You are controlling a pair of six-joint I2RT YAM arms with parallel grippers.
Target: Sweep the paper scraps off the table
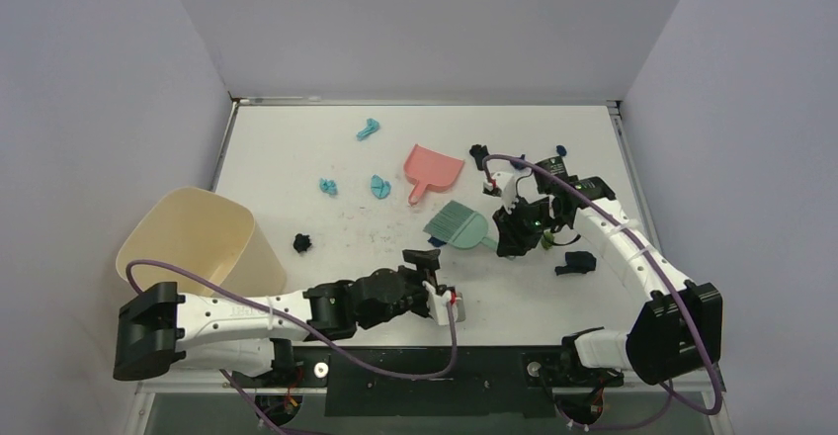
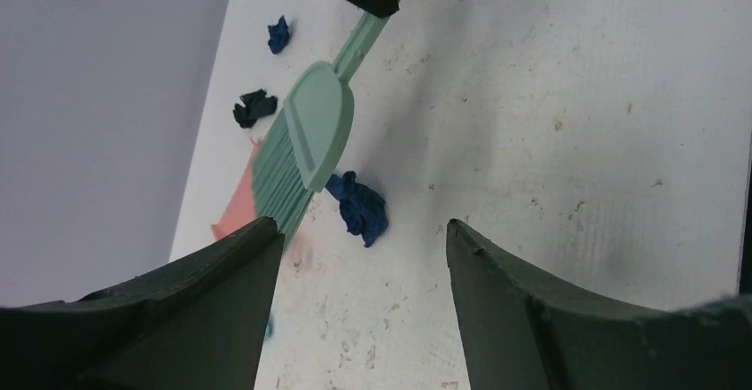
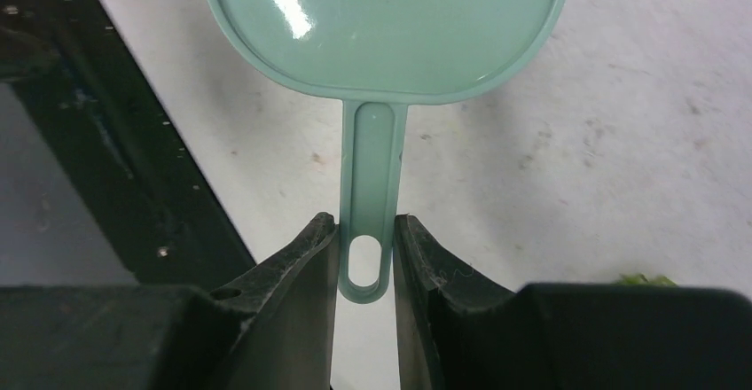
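Paper scraps (image 1: 379,186) lie scattered on the tabletop (image 1: 287,148) around the teal brush (image 1: 460,225): three teal wads and a black one left of it, dark ones beyond and right of it. Your right claw (image 3: 364,230) pinches the brush handle (close to its hanging hole). Your left claw (image 2: 364,230) stands wide and empty on the brush's near side, with a dark blue wad (image 2: 359,208) just beside the bristles.

Dustpan (image 1: 432,168) behind brush (image 1: 457,225); bin (image 1: 198,242) left on table (image 1: 296,148).
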